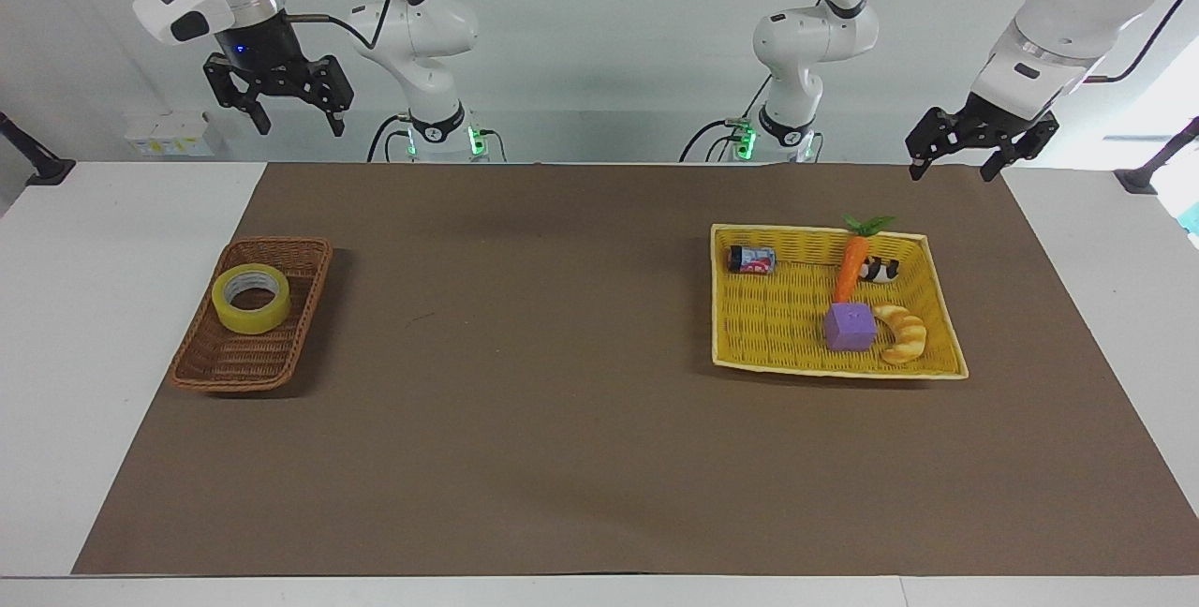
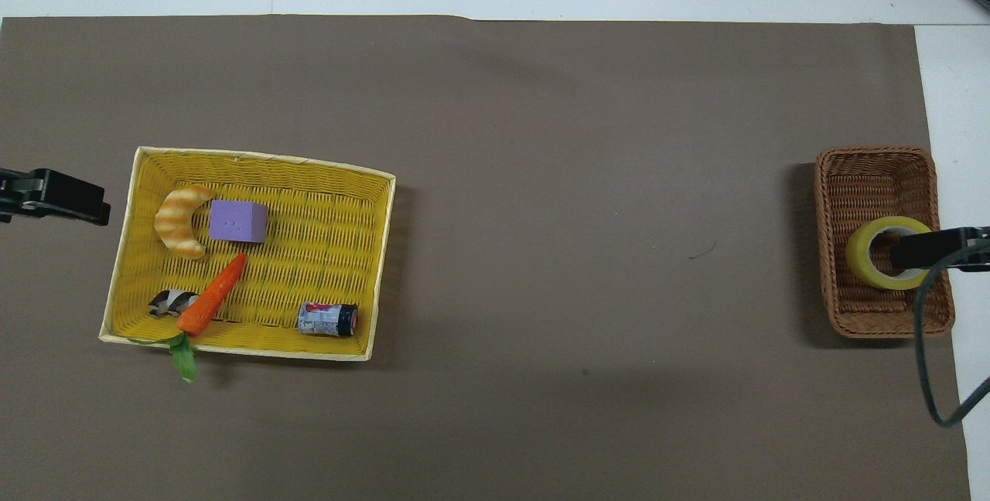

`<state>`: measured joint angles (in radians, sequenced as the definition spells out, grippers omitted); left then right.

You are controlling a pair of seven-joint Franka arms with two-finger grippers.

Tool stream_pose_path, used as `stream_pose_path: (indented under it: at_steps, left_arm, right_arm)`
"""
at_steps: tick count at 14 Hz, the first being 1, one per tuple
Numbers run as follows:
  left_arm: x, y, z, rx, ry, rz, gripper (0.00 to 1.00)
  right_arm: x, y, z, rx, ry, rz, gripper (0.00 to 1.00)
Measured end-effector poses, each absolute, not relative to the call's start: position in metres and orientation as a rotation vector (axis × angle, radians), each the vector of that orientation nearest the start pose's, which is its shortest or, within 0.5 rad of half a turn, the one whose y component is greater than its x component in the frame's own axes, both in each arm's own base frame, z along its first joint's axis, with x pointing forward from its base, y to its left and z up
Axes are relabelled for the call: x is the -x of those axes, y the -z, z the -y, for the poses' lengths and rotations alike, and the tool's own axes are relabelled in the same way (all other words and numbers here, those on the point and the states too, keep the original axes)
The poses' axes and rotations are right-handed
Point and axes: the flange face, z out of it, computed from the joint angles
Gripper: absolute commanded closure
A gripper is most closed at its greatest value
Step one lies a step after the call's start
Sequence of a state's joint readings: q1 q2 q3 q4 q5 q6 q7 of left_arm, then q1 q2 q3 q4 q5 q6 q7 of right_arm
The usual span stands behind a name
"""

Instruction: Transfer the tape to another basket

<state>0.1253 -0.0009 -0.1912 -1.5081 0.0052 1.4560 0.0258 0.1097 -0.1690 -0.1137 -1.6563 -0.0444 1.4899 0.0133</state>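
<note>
The yellow tape lies flat in the small dark-brown wicker basket at the right arm's end of the table. It also shows in the overhead view, in the half of the basket nearer to the robots. My right gripper is open and empty, raised high above the small basket and the tape in it. My left gripper is open and empty, in the air by the corner of the yellow basket at the left arm's end.
The flat yellow basket holds a purple cube, a croissant, a carrot, a small can and a black-and-white toy. A brown mat covers the table between the baskets.
</note>
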Motion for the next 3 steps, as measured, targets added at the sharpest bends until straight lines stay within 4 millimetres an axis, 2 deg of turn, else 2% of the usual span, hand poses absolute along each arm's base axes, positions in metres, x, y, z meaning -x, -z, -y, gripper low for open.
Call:
stream_pose_path:
  at_steps: [3]
  left_arm:
    - [-0.5414,-0.6446,0.0345,3.131,-0.08,-0.141,0.0]
  right_arm:
    - [-0.4928,-0.6653,0.0135,3.166,0.005,-0.079,0.0]
